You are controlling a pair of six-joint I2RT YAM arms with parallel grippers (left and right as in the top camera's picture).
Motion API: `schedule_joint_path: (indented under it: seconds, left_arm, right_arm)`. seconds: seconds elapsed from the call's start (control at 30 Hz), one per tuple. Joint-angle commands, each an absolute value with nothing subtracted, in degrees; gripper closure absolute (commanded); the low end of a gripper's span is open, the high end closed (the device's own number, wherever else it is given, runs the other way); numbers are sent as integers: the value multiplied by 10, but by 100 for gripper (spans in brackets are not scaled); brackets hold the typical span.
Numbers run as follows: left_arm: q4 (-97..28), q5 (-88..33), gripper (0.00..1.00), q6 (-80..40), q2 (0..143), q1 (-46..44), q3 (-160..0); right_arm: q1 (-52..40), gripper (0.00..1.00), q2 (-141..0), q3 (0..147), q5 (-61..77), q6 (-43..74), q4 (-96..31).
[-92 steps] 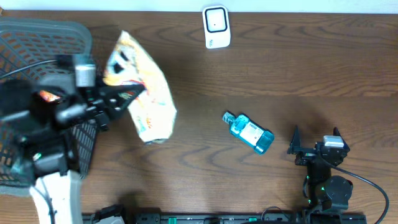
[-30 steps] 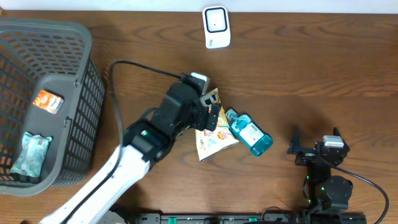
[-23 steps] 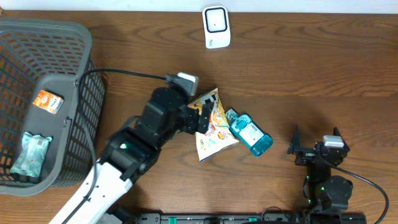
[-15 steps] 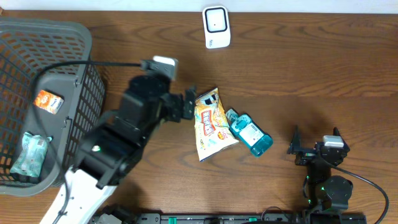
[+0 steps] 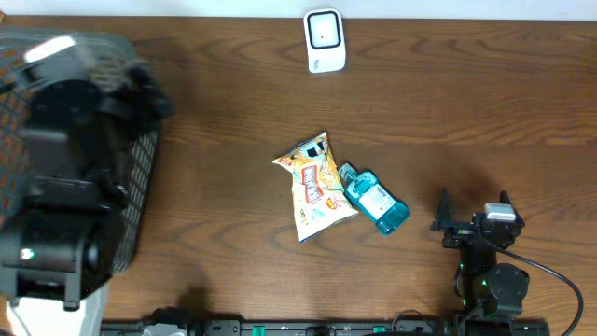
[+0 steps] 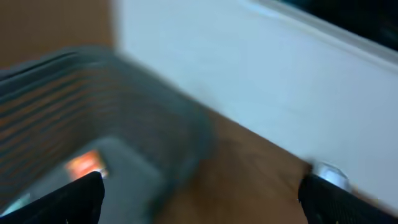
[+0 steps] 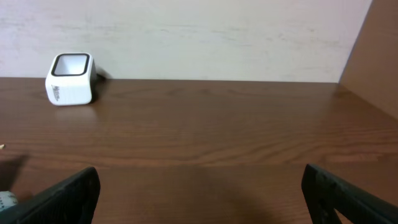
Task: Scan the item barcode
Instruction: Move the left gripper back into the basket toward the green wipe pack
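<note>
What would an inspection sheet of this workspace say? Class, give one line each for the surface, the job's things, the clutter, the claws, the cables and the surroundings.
Surface: brown wooden table, no spills seen.
Job's things: white scanner at the far edge; snack bag mid-table, with the blue bottle against its right side; grey basket at the left, with an orange packet inside, blurred.
Clutter: none seen.
Claws: left claw open and empty, above the basket; right claw open and empty, near the front edge.
Cables: black cable at the right arm's base.
Surroundings: pale wall behind the table.
</note>
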State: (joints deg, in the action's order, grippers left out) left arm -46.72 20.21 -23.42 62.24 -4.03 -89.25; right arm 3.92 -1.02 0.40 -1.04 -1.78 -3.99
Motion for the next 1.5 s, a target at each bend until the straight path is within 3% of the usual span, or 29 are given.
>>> schedule_joint_path:
  seconds: [0.0, 0.3, 0.5, 1.13, 1.47]
  left_arm:
    - [-494, 239, 0, -348, 626, 44, -900]
    - [-553, 238, 0, -414, 699, 234, -900]
    - [-590, 232, 0, -423, 776, 297, -900]
    - [-679, 250, 0, -457, 1031, 320, -858]
    - [-584, 299, 0, -477, 1032, 321, -764]
  right_arm:
    - [42, 1, -11, 3, -9, -22, -41]
    - [42, 1, -11, 3, -9, -22, -41]
    - [42, 1, -11, 3, -9, -22, -41]
    - [42, 1, -11, 3, -9, -22, -41]
    - [42, 1, -11, 3, -9, -22, -41]
